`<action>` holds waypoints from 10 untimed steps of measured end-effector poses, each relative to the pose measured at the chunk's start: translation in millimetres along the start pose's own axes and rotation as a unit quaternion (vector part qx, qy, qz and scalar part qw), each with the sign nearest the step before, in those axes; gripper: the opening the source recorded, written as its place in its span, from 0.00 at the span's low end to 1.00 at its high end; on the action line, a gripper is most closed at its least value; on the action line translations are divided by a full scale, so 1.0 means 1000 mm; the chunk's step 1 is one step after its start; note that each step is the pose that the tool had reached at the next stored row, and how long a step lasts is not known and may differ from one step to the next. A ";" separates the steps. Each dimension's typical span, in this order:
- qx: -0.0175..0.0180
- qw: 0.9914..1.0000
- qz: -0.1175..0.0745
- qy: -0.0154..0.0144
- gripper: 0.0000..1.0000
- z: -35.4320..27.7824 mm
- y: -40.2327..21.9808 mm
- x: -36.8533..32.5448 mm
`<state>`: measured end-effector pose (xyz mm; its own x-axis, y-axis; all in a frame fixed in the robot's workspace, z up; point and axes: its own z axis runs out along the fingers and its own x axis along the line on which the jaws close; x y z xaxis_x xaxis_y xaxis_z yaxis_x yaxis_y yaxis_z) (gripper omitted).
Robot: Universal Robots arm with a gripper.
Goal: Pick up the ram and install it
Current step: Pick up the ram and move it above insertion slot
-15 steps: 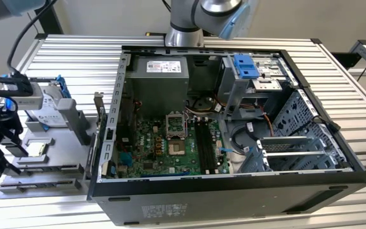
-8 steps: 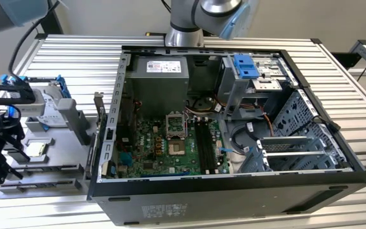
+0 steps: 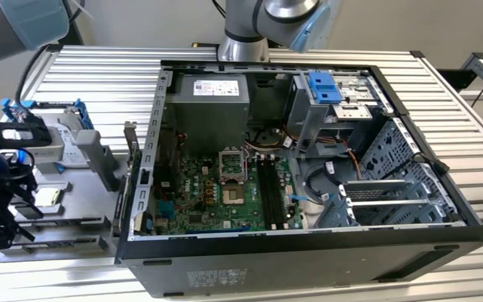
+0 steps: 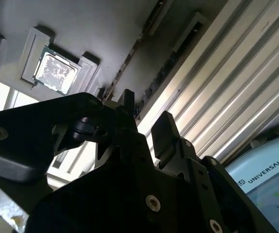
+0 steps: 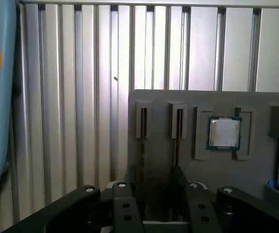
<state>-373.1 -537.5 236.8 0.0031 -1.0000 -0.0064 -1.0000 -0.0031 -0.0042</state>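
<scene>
Two thin dark ram sticks stand on edge in narrow slots of a grey parts tray (image 5: pixel 163 102), one ram (image 5: pixel 143 127) beside the other (image 5: pixel 178 126). Both show as dark lines in the second wrist view, the nearer ram (image 4: pixel 124 73) running toward my fingers. My gripper (image 5: pixel 157 187) hovers above the tray's near end, open, with nothing between its black fingers (image 4: pixel 164 127). In the exterior view the gripper (image 3: pixel 7 214) hangs over the tray (image 3: pixel 73 217) at the exterior view's left, outside the open computer case (image 3: pixel 309 251). The motherboard's black slots (image 3: pixel 268 189) lie inside the case.
A silver processor chip (image 5: pixel 224 132) sits in a tray pocket beside the ram slots. Behind the tray stands a drive in a blue bracket (image 3: pixel 44 135). The case holds a power supply (image 3: pixel 212 94), a blue drive-bay latch (image 3: pixel 326 87) and loose cables (image 3: pixel 317 182). Ribbed aluminium table (image 3: pixel 99 75) surrounds everything.
</scene>
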 end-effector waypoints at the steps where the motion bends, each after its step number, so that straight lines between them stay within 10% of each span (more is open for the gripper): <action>1: 0.000 1.000 0.000 0.000 1.00 0.0015 0.0000 0.0002; 10: -0.006 1.000 -0.002 0.000 1.00 0.0153 0.0001 0.0063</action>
<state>-373.1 -543.7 221.5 0.0080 -0.9999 -0.0064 -0.9999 -0.0081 0.0072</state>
